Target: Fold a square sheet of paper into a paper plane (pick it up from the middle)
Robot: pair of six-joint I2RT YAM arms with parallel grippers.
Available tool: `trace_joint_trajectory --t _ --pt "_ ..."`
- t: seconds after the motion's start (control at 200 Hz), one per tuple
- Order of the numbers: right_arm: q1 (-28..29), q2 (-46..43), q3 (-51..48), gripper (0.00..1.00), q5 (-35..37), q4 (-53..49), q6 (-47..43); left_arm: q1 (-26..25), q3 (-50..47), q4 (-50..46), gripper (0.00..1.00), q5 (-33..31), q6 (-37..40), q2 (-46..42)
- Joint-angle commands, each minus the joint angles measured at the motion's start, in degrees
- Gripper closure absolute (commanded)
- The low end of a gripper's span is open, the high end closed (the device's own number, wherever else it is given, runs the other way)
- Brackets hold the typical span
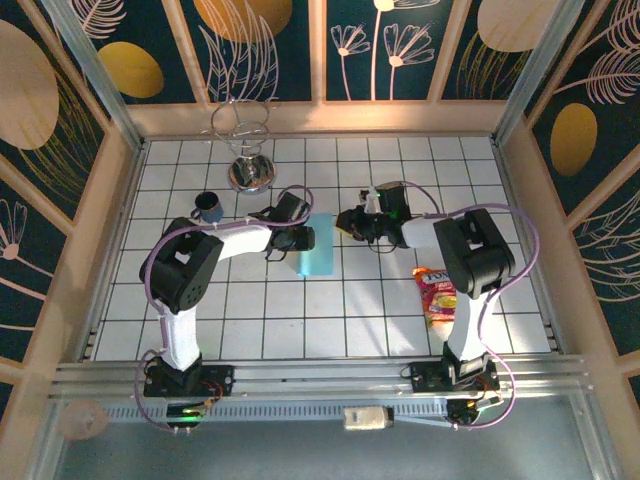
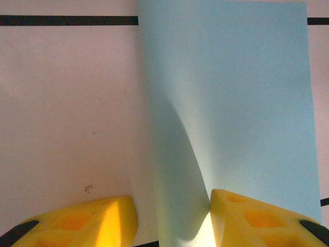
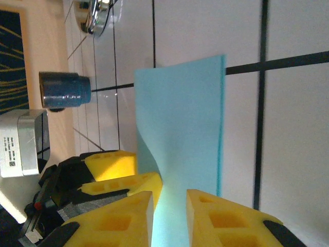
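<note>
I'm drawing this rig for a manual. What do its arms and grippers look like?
Both the left arm and the right arm have white tubes, bulky black joints and looping purple cables. The left gripper and right gripper carry yellow wedge-shaped fingers with moulded hollows and black backs.

1. I'm driving what looks like a lab's robot cell: left arm [image 1: 180, 270] and right arm [image 1: 480, 255] bolt to aluminium rails [image 1: 320, 374] at the near edge.
2. White gridded counter [image 1: 300, 310], boxed in by wood-framed wall panels [image 1: 420, 40] printed with leaves.
</note>
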Motion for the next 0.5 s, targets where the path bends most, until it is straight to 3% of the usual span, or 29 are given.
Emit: trace_joint_trajectory --t 0.0,0.496 --pt "2.0 1.9 2.9 0.8 -0.7 -2.3 -1.8 1.4 -5.2 -0.8 0.52 -2.2 0.9 17.1" --pt "5.2 7.6 9.3 0.95 1.3 -11.6 -3.9 1.3 -5.9 0.3 0.52 -1.1 0.4 17.5"
